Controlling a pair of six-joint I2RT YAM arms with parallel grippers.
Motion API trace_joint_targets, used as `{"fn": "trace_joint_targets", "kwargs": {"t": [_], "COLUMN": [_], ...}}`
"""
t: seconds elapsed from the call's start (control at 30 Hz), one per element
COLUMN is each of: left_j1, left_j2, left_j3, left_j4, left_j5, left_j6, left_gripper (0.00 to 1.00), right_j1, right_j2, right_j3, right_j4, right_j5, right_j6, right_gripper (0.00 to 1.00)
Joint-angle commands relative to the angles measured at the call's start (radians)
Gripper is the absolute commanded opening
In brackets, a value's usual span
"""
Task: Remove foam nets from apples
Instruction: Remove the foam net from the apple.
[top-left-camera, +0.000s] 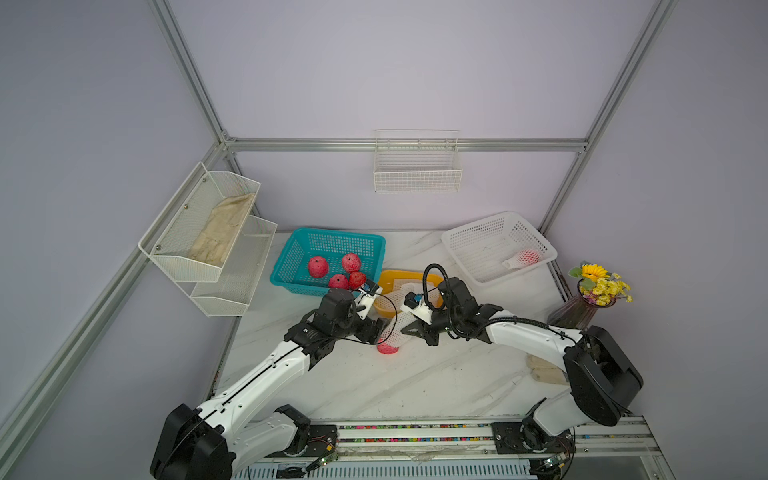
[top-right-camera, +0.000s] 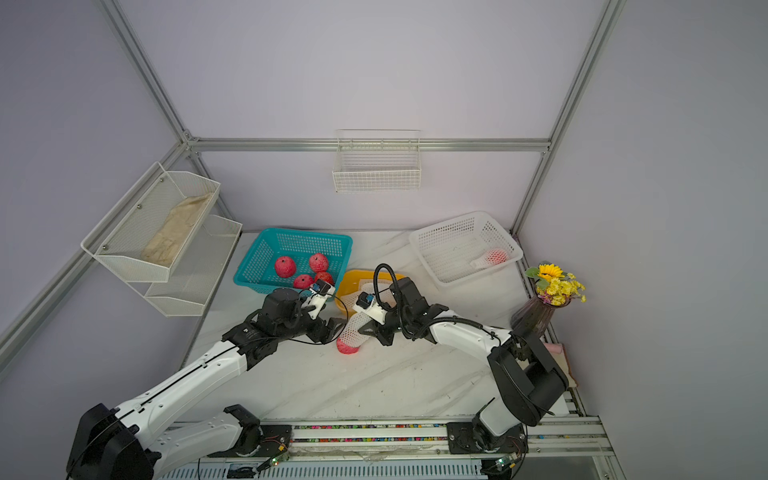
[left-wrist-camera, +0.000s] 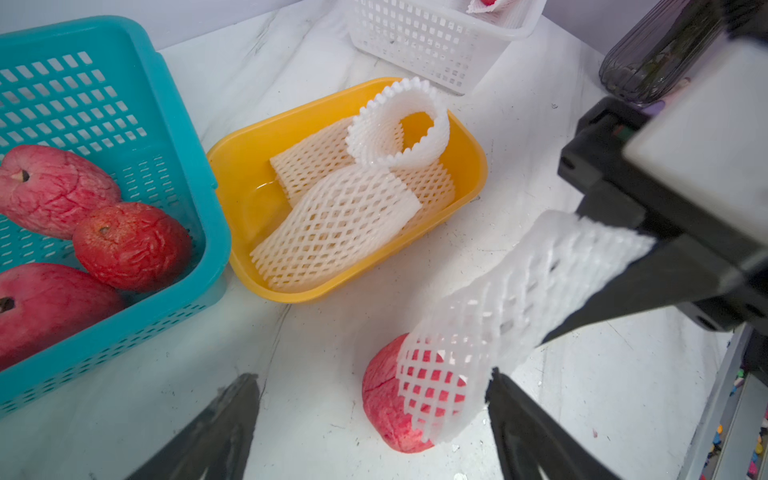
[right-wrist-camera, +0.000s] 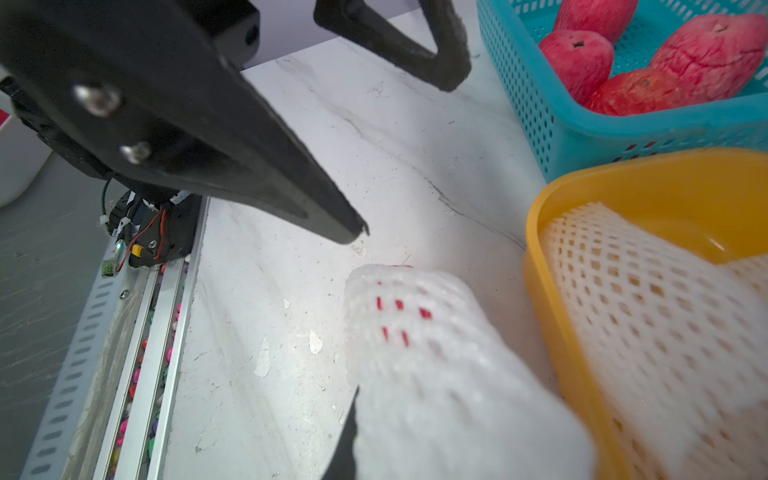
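Observation:
A red apple (top-left-camera: 387, 348) lies on the marble table, half inside a white foam net (top-left-camera: 397, 326) that stretches up and away from it. My right gripper (top-left-camera: 409, 329) is shut on the net's upper end. In the left wrist view my left gripper (left-wrist-camera: 372, 376) is open, one finger on each side of the apple (left-wrist-camera: 384, 405) and clear of it. The net (left-wrist-camera: 498, 307) covers only the apple's right part. Several bare apples (top-left-camera: 318, 266) lie in the teal basket (top-left-camera: 291, 253). One netted apple (top-left-camera: 528, 257) lies in the white basket (top-left-camera: 461, 241).
A yellow tray (left-wrist-camera: 232, 149) between the baskets holds loose foam nets (left-wrist-camera: 345, 216). A dark vase of yellow flowers (top-left-camera: 582, 307) stands at the right edge, with a folded cloth (top-left-camera: 544, 370) nearer the front. Wire shelves hang on the left and back walls.

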Motion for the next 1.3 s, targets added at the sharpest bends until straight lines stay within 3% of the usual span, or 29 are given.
{"fn": "trace_joint_targets", "kwargs": {"t": [0.0,0.6,1.1,1.27], "left_j1": [0.010,0.012,0.014,0.017], "left_j2": [-0.003,0.027,0.035,0.031], "left_j3": [-0.021,-0.029,-0.009,0.009], "left_j4": [-0.018,-0.025,-0.037,-0.056], "left_j5": [-0.021,-0.030,-0.029,-0.036], "left_j6": [-0.014,-0.013,-0.011,-0.008], "left_gripper": [0.87,0.89,0.90,0.90], "right_j1": [0.006,0.064,0.064,0.063], "right_j2": [-0.033,-0.012,-0.100,-0.182], "right_j3": [-0.012,-0.006,-0.027,0.017], "right_j4": [-0.043,-0.094,-0.094,-0.141], "right_j5": [0.021,0.061,0.093,0.193], "right_j6": [0.013,0.009,0.044,0.092], "right_gripper": [0.10,0.11,0.11,0.12]}}
